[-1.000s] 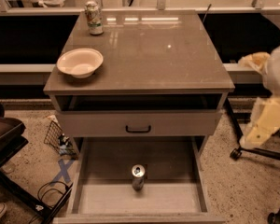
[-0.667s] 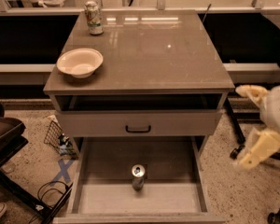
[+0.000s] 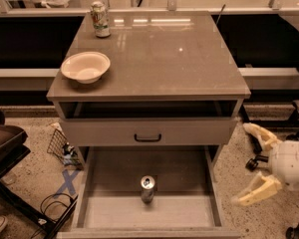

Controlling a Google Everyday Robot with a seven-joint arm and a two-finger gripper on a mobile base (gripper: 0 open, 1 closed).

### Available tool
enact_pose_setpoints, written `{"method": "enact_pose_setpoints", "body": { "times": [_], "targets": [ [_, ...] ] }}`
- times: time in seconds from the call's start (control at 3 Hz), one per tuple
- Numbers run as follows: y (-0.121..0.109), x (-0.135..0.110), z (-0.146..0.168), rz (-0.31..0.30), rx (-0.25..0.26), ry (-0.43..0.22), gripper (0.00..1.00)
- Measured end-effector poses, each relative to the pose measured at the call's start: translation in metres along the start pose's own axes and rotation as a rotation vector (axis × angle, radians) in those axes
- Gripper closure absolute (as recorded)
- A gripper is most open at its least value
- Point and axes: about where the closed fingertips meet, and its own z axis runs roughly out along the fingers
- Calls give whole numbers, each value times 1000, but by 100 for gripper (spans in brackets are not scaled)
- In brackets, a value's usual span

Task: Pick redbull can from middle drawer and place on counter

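Redbull can point(image 3: 147, 188) upright in middle drawer point(image 3: 189, 176); end effector point(image 3: 254, 162) well right, outside, spread.

Speckled floor point(image 3: 234, 159), blue tape cross point(image 3: 67, 183)

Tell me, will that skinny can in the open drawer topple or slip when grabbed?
Probably tippy: the redbull can stands upright, tall and slim, on the flat floor of the middle drawer. Its shiny metal likely slips somewhat. The gripper, open, hangs right of the drawer.
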Motion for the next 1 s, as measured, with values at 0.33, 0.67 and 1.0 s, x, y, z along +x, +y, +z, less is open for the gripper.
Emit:
{"method": "enact_pose_setpoints", "body": {
  "times": [0.33, 0.67, 1.0],
  "targets": [
    [4, 5, 3, -74, 1, -38, 0],
    [4, 5, 3, -74, 1, -38, 0],
    [9, 14, 29, -100, -34, -57, 0]
  ]
}}
